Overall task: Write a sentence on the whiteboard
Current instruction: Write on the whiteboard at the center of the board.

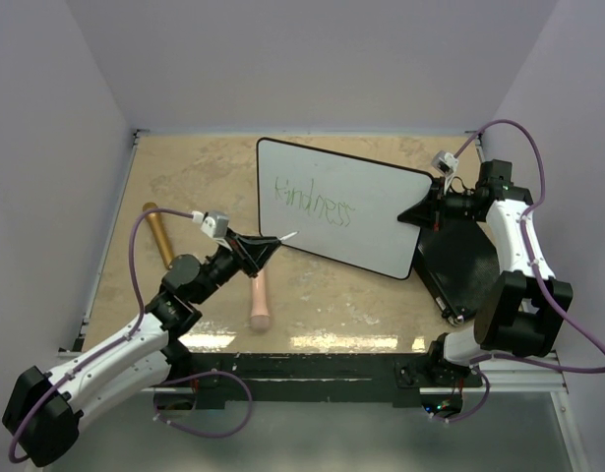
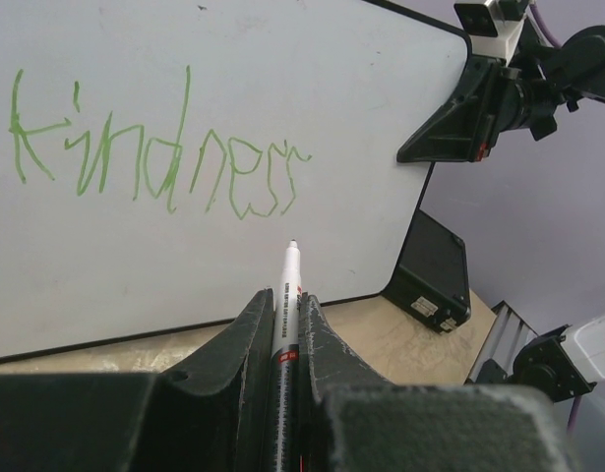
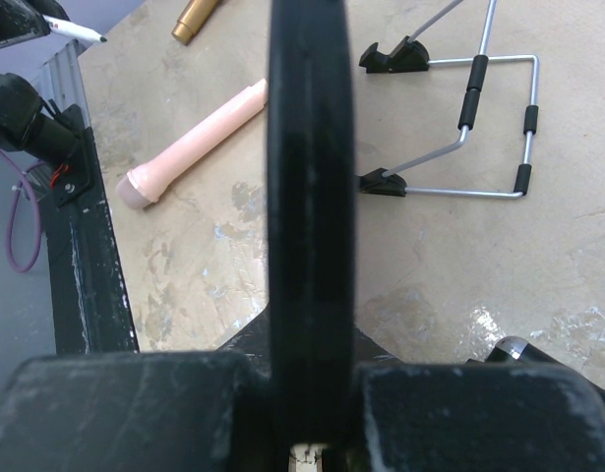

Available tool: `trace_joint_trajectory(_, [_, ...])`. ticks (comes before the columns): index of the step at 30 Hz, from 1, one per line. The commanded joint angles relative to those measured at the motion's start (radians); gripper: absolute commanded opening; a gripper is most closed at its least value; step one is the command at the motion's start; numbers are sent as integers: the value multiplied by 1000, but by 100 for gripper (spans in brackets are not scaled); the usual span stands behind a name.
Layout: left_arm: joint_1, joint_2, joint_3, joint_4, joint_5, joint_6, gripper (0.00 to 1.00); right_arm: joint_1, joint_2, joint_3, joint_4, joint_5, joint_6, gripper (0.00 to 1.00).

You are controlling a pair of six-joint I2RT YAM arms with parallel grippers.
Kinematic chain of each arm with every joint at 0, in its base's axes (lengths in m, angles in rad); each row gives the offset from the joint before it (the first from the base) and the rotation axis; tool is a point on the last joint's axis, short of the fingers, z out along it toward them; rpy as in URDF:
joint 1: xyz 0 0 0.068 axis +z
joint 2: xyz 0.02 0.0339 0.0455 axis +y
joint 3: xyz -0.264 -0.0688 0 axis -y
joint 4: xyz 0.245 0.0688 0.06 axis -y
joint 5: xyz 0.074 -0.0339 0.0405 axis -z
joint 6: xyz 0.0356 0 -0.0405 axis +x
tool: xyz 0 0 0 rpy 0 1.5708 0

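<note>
Top view, whiteboard: stood near the middle of the table, its long side running from 10 toward 4 o'clock.
Top view, sentence: one green word, "kindness", sat on the board's left half.
Top view, left gripper: was moving at the board's 7 o'clock, jaws pinching a marker that pointed toward 2 o'clock.
Top view, right gripper: was clamped on the board's rim at its 3 o'clock edge.
Top view, black case: lay at the board's 4 o'clock.
Top view, pink cylinder: lay at the board's 7 o'clock; a gold cylinder lay at 9 o'clock.
Left wrist, marker: its tip pointed to 12 o'clock just under the word's last letters; whether it touched could not be told.
Right wrist, whiteboard: its dark rim ran edge-on toward 12 o'clock between the closed jaws.
Right wrist, wire stand: rested on the table at 1 o'clock.
</note>
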Motion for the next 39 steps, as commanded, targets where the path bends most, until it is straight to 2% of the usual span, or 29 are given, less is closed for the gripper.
trace_joint_trajectory(1, [7, 29, 3, 50, 52, -24, 0, -6, -6, 8, 58, 59, -28, 0])
trace_joint_trajectory(10, [7, 106, 34, 67, 116, -31, 0, -4, -5, 8, 58, 59, -28, 0])
trace_joint_trajectory(14, [2, 161, 98, 27, 130, -14, 0, -4, -5, 8, 60, 59, -28, 0])
trace_joint_trajectory(17, [-42, 193, 170, -16, 69, 32, 0, -3, -6, 9, 60, 57, -28, 0])
trace_joint_trajectory(19, [-117, 244, 230, -90, -19, 102, 0, -4, -9, 9, 58, 56, -26, 0])
trace_joint_trajectory(22, [-194, 328, 317, -111, -88, 154, 0, -3, -15, 9, 63, 54, -20, 0])
trace_joint_trajectory(28, [-252, 452, 393, -6, -99, 203, 0, -3, -26, 3, 78, 51, 4, 0])
trace_joint_trajectory(32, [-321, 530, 437, 83, -161, 248, 0, -3, -28, -1, 92, 48, 16, 0])
trace_joint_trajectory(39, [-347, 636, 437, 237, -220, 242, 0, -4, -32, -8, 117, 47, 43, 0])
